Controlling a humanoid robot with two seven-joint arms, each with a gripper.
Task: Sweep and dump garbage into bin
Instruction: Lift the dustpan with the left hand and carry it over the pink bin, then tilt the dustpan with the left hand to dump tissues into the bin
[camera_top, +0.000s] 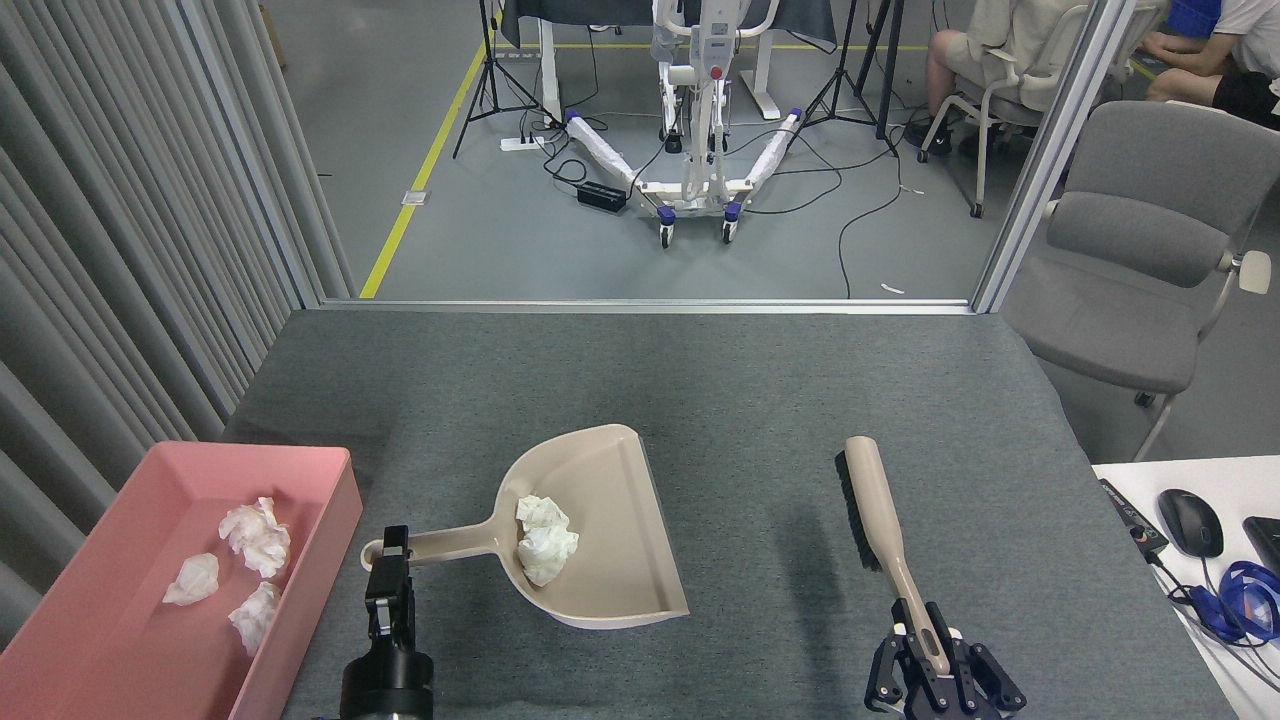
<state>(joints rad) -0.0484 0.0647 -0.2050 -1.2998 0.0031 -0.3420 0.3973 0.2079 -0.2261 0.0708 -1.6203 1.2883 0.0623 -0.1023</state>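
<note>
Jaws on both arms are clenched: the left gripper (388, 583) grasps the end of the dustpan (590, 530) handle, and the right gripper (935, 655) grasps the brush (872, 500) by its handle.

Two wads of garbage (545, 537) sit in the dustpan, near where the handle joins the scoop, so the sweeping part looks finished for this load. The brush is held well apart from the pan, off to the right above the counter (760, 400). I see no loose tissue left on the grey cloth.

Three more wads (245, 560) lie in the bin (330, 520), which stands at the counter's left edge, near the pan's handle end. What is left, as I judge it, is to carry the pan over the bin's right wall and tip it so the two wads slide out.

As for writing, I can read none: pan, brush and bin carry no visible label, and the items on the white desk at far right are too small to make out.
</note>
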